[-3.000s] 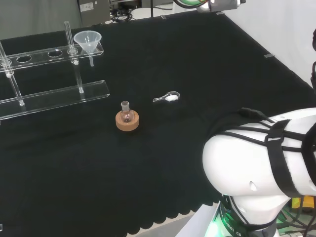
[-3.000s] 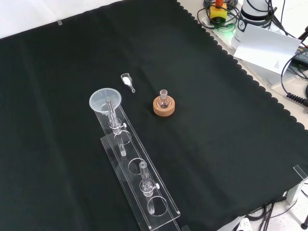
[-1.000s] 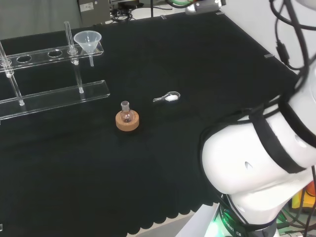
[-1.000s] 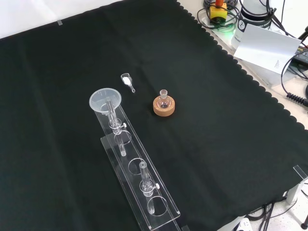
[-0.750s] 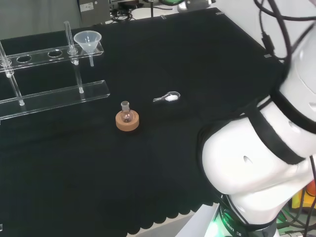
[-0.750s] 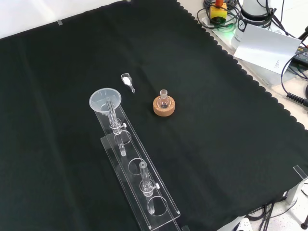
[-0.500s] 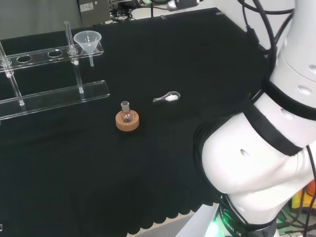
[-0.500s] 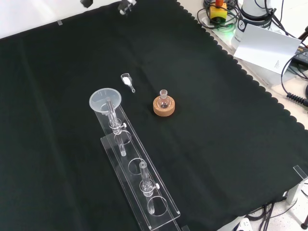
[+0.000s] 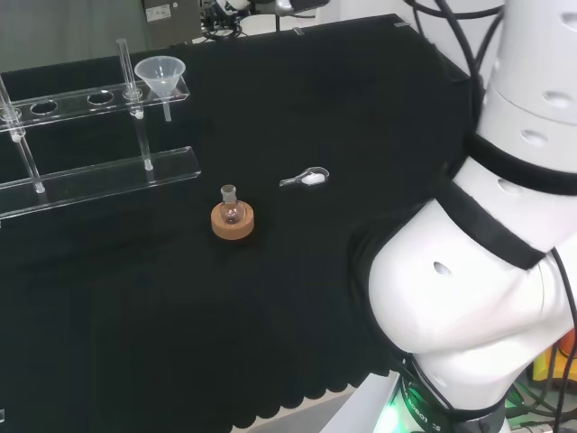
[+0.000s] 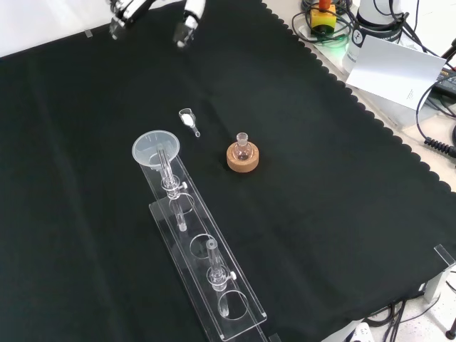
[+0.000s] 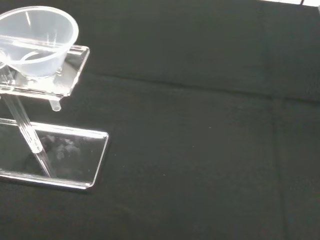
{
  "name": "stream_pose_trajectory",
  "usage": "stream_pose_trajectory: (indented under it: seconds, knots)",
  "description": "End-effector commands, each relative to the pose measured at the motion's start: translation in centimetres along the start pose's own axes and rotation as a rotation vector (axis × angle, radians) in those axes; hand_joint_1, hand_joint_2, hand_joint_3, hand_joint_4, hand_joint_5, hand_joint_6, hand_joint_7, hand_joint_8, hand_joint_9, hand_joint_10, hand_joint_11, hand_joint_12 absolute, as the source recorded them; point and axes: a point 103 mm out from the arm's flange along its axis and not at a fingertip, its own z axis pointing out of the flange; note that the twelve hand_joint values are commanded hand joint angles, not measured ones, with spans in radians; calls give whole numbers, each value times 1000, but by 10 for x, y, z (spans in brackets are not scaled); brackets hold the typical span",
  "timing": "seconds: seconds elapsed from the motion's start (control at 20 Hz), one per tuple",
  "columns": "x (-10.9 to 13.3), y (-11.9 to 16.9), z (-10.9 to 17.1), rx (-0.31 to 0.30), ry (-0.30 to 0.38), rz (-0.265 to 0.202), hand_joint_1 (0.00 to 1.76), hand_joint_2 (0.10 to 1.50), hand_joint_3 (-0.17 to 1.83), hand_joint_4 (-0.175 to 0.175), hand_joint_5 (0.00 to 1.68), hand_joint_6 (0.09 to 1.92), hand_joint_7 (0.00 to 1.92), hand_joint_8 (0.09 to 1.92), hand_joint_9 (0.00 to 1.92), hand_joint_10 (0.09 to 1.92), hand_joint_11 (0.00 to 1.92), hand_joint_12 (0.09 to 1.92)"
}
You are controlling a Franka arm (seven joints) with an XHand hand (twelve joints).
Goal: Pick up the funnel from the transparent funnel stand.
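A clear funnel [image 10: 155,148] sits in the end hole of the transparent stand [image 10: 201,226], its spout hanging down through the upper shelf. The head view has the funnel [image 9: 160,72] at the right end of the stand [image 9: 99,177], at the far left of the cloth. Up close in the wrist view, the funnel [image 11: 37,34] rests on the stand's shelf [image 11: 72,75]. My hand [image 10: 189,20] enters at the top of the front view. Its fingers are spread and straight, holding nothing, well above and apart from the funnel.
A small round flask on a cork ring [image 10: 243,153] stands right of the funnel in the front view. A small scoop with white powder [image 10: 188,119] lies between hand and funnel. The arm's white links [image 9: 487,271] stand at the head view's right. Cables and a paper sheet [image 10: 395,68] lie off the cloth.
My hand has come down into the front view's top edge, more of its fingers showing than half a second ago. The arm's links have swung upward in the head view. The ware has not moved.
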Motion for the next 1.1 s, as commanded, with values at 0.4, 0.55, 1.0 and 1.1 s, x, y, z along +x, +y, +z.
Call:
stream_pose_trajectory:
  seconds: [0.4, 0.55, 1.0, 1.1]
  knots:
    - [40, 94, 45, 169, 0, -169, 436, 845, 164, -51, 168, 87, 43, 676, 300, 714, 176, 1405]
    - [43, 100, 50, 176, 1, -180, 436, 832, 159, -50, 146, 87, 14, 689, 259, 742, 177, 1409]
    - [53, 104, 57, 190, 1, -206, 435, 818, 153, -49, 123, 87, 0, 683, 235, 778, 196, 1420]
    - [56, 103, 59, 190, 12, -215, 434, 817, 153, -49, 122, 87, 0, 681, 235, 779, 200, 1421]
